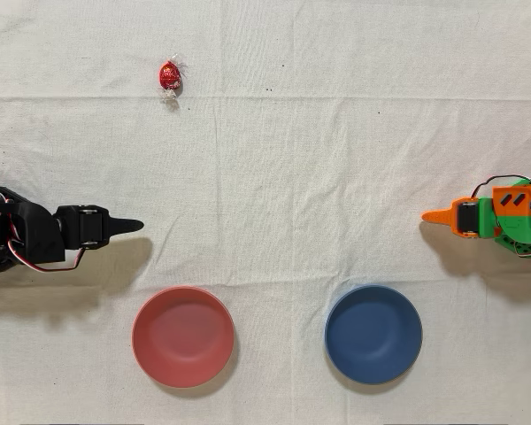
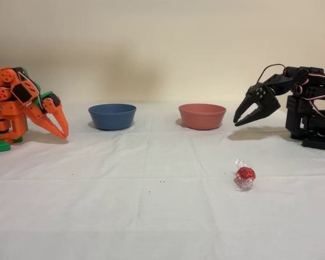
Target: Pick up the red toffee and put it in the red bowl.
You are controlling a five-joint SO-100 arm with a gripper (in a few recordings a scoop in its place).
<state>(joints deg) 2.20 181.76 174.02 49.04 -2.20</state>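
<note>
The red toffee (image 1: pixel 169 75), a small ball in shiny red foil with clear twisted ends, lies on the white cloth at the upper left of the overhead view. In the fixed view the toffee (image 2: pixel 245 175) sits in front, right of centre. The salmon-red bowl (image 1: pixel 183 336) stands at the lower left of the overhead view, and in the fixed view the red bowl (image 2: pixel 202 116) is at the back, holding nothing. My black gripper (image 1: pixel 137 226) hovers at the left edge between toffee and bowl. In the fixed view the gripper (image 2: pixel 237 122) points down to the right of the bowl, tips together, holding nothing.
A blue bowl (image 1: pixel 373 334) of the same size stands to the right of the red one in the overhead view; in the fixed view the blue bowl (image 2: pixel 112 116) is to its left. The orange arm (image 1: pixel 496 217) stands idle at the far side. A white cloth covers the table.
</note>
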